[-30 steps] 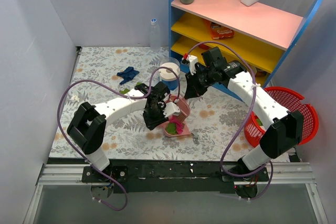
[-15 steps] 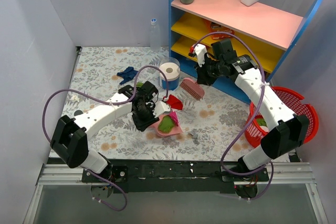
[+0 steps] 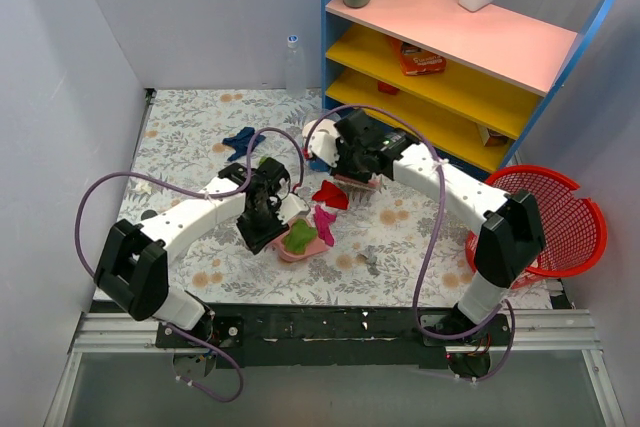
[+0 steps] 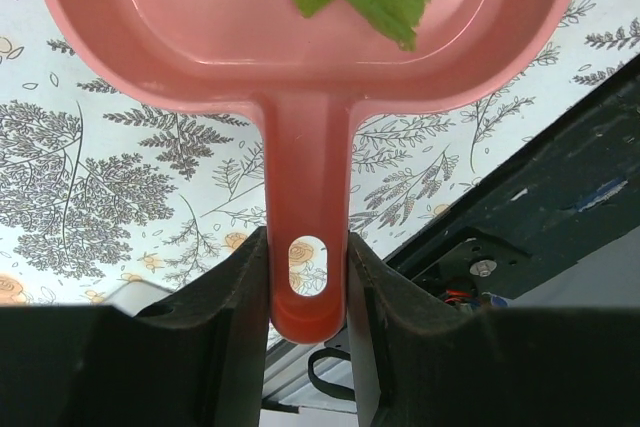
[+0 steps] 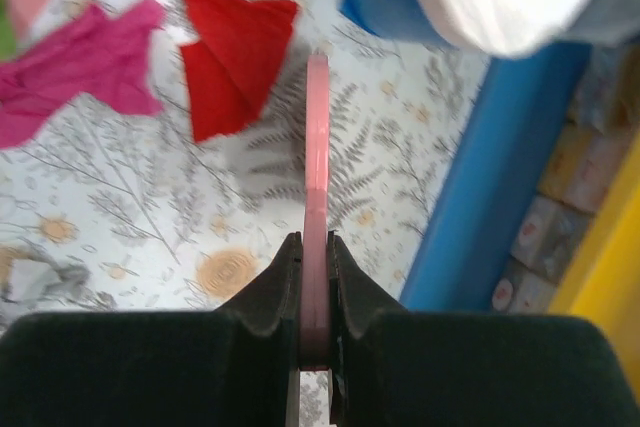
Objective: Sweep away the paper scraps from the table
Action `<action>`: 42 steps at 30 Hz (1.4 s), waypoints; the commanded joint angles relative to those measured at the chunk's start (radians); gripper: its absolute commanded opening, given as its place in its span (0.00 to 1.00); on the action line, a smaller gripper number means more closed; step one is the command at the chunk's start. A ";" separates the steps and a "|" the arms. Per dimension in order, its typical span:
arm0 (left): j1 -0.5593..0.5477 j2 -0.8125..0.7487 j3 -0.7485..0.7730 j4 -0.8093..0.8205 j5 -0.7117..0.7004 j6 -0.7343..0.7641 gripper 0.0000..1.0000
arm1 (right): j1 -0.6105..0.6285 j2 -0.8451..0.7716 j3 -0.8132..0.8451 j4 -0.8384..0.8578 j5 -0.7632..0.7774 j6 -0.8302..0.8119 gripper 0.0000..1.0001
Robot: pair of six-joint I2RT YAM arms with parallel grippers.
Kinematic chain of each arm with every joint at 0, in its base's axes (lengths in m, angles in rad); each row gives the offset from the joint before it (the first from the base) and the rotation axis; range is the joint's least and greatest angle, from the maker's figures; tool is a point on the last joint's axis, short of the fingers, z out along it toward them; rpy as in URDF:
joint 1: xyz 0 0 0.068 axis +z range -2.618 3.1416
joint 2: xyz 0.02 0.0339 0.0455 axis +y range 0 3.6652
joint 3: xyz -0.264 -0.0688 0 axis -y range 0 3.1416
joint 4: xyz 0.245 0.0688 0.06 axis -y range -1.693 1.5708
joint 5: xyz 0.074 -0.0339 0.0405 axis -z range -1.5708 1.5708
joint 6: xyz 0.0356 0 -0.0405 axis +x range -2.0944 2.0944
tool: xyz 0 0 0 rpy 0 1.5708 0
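Holding dustpan (image 4: 307, 177), brush (image 5: 317, 197) beside red scrap (image 5: 235, 57)

We seem to be in a robot-testing booth dressed like a home: plain pale panels (image 3: 200, 17) box in a floral-clothed table (image 3: 200, 127), edged by a metal rail (image 3: 330, 332), beside a bright shelf (image 3: 470, 42) and red basket (image 3: 560, 197).

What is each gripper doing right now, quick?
Left gripper: closed on the pink dustpan, by its handle.
Right gripper: closed on the pink brush.
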 commanded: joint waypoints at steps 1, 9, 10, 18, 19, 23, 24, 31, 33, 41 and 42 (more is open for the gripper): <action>0.008 0.046 0.041 0.022 -0.024 -0.017 0.00 | 0.055 0.042 0.059 -0.001 -0.023 0.078 0.01; 0.008 0.195 0.121 0.083 0.008 -0.023 0.00 | 0.055 0.024 0.131 -0.113 -0.362 0.240 0.01; 0.008 0.204 0.144 0.088 0.010 -0.032 0.00 | 0.053 0.008 0.131 -0.114 -0.385 0.247 0.01; 0.007 0.194 0.117 0.151 0.034 -0.043 0.00 | 0.050 -0.032 0.146 -0.142 -0.404 0.280 0.01; 0.008 0.178 0.101 0.163 0.034 -0.040 0.00 | 0.042 -0.036 0.151 -0.144 -0.382 0.279 0.01; 0.010 0.068 0.013 0.247 0.028 -0.018 0.00 | 0.006 -0.070 0.172 -0.139 -0.318 0.280 0.01; 0.008 0.028 -0.023 0.261 0.022 -0.002 0.00 | -0.002 -0.076 0.195 -0.139 -0.324 0.285 0.01; 0.010 -0.038 -0.058 0.278 -0.036 0.063 0.00 | -0.031 -0.101 0.282 -0.216 -0.289 0.299 0.01; 0.008 -0.044 -0.049 0.239 -0.055 0.094 0.00 | -0.033 -0.114 0.257 -0.245 -0.263 0.279 0.01; 0.010 -0.081 -0.034 0.091 -0.137 0.350 0.00 | -0.053 -0.223 0.038 -0.288 -0.095 0.310 0.01; 0.010 -0.081 -0.035 0.084 -0.136 0.361 0.00 | -0.057 -0.239 0.018 -0.307 -0.097 0.291 0.01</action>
